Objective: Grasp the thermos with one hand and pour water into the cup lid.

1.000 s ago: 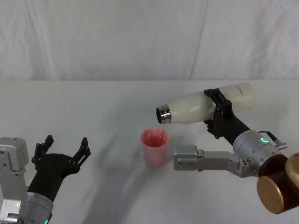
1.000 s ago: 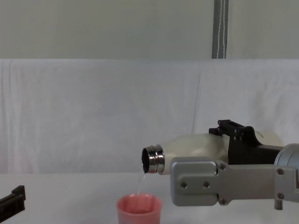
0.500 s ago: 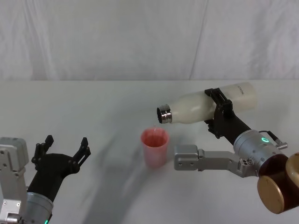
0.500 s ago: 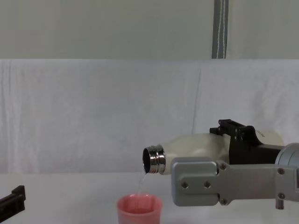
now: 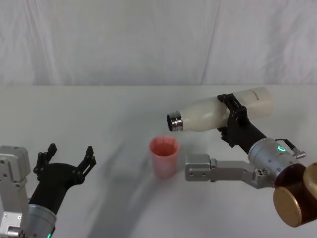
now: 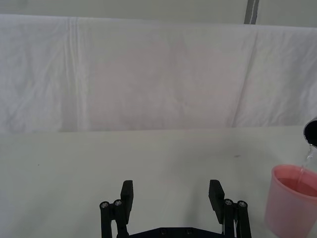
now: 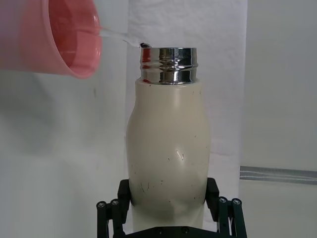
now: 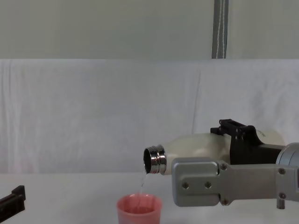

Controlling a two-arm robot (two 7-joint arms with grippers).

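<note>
Nothing shifted: thermos [image 5: 218, 113] stays near-horizontal, neck above cup lid [image 5: 164, 156] so thin stream lands inside. Right gripper [image 5: 232, 119] jaws clamp thermos body. Left gripper [image 5: 67, 159] parked left of cup lid, jaws wide.

Left wrist view. The left gripper [image 6: 172, 196], black, two-fingered, sits at the bottom centre of the frame with its fingers [image 6: 127, 194] spread wide apart and nothing between them. It hangs over a plain white table surface [image 6: 99, 163] that fills the lower half of the frame. A creased white cloth backdrop [image 6: 148, 74] covers the upper half.

At the lower right edge stands the small salmon-pink round cup lid [image 6: 292, 201], upright, partly cut off by the frame. Just above it, at the right edge, the dark mouth of the thermos [image 6: 311, 131] shows, with a thin stream of water [image 6: 308, 153] falling from it into the cup lid.
</note>
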